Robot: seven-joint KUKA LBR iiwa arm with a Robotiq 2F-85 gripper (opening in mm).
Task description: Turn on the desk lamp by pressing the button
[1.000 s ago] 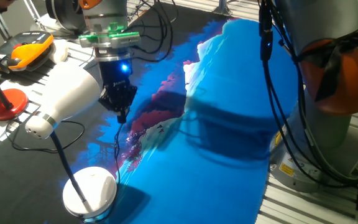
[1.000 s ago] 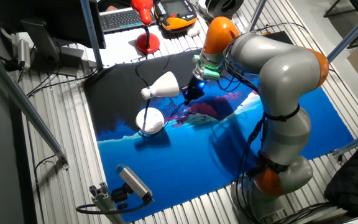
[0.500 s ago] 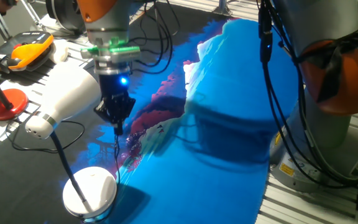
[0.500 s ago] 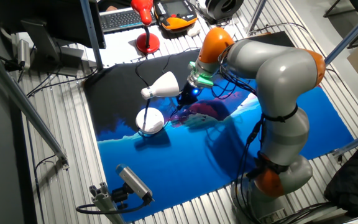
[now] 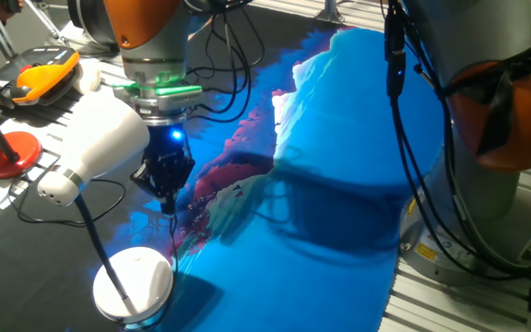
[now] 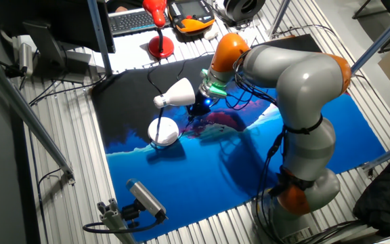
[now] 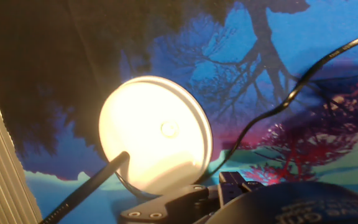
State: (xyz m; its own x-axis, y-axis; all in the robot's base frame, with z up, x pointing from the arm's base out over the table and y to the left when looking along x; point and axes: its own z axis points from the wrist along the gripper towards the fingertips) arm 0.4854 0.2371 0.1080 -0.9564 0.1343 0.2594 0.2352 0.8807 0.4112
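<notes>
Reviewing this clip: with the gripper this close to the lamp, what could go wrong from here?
The gripper hangs right beside the white shade; moving on toward the base, it could knock the shade and tip the desk lamp.

The cord runs across the cloth just under the gripper, so the fingers might snag it and drag the lamp.

The button is a small spot on the disc, with the thin stem nearby; a slightly off press could miss it.

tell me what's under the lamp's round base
The desk lamp's white disc base rests on the blue printed cloth, tree pattern showing around it. A dark cable runs beside it. The cloth directly beneath the disc is covered.
</notes>
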